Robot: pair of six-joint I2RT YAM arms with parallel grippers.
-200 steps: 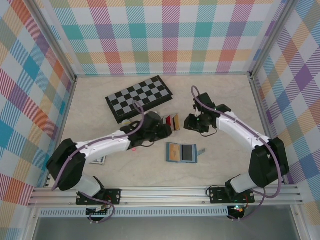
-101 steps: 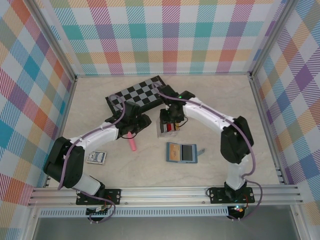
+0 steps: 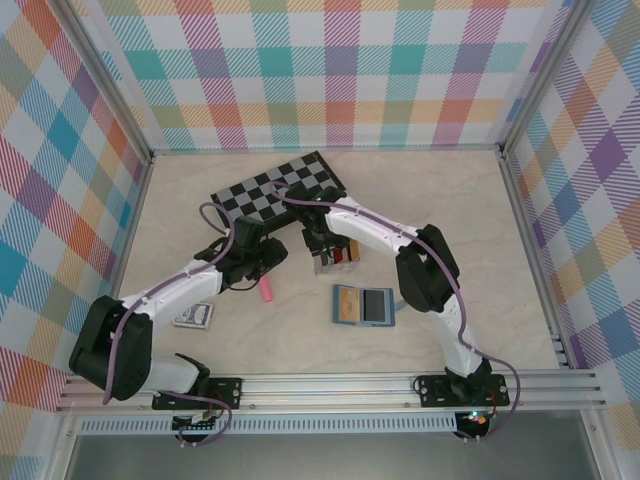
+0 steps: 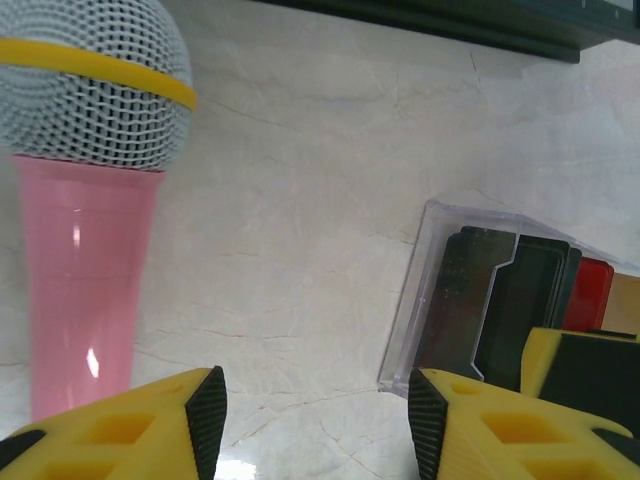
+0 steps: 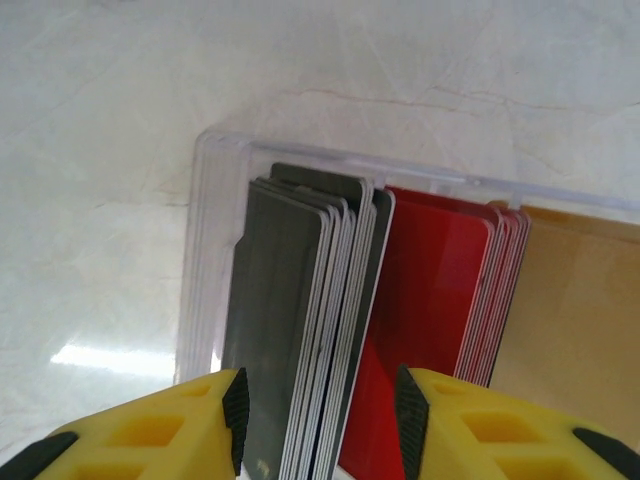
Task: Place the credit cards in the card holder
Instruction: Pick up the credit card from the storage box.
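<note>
The step in hand, as I judge it, is to take one card out of the stock, and no card is taken yet. The thin rectangular plastic credit cards (image 5: pixel 300 300) sit in three packs side by side, a grey-black pack, a red pack (image 5: pixel 430 300) and a tan-yellow pack (image 5: pixel 575 330). Their edges are stepped, and they are inside a small clear plastic tray (image 5: pixel 205 260) on the pale marble-patterned bench (image 3: pixel 450 200). The right end effector (image 5: pixel 318 415), with yellow fingers, hangs just over the grey-black pack. It is released, with jaws apart and nothing between them. The left end effector (image 4: pixel 312 420) is released too and holds nothing. It is low over bare bench between a pink plastic microphone with a grey mesh head (image 4: pixel 85 270) and the tray. The small flat teal-blue folding card holder (image 3: pixel 363 305) lies open on the bench, near the tray on the side toward the arm bases but not touching it. To do this step well, the right jaws should probably be narrowed first, because at this width they would span several card edges. Then one finger should go behind the outermost card only. A straight lift should keep the neighbouring cards from following. The tray looks light and may slide or tip, so the left end effector could steady its wall while keeping off the microphone. Which pocket of the card holder is free, I cannot tell from here.
</note>
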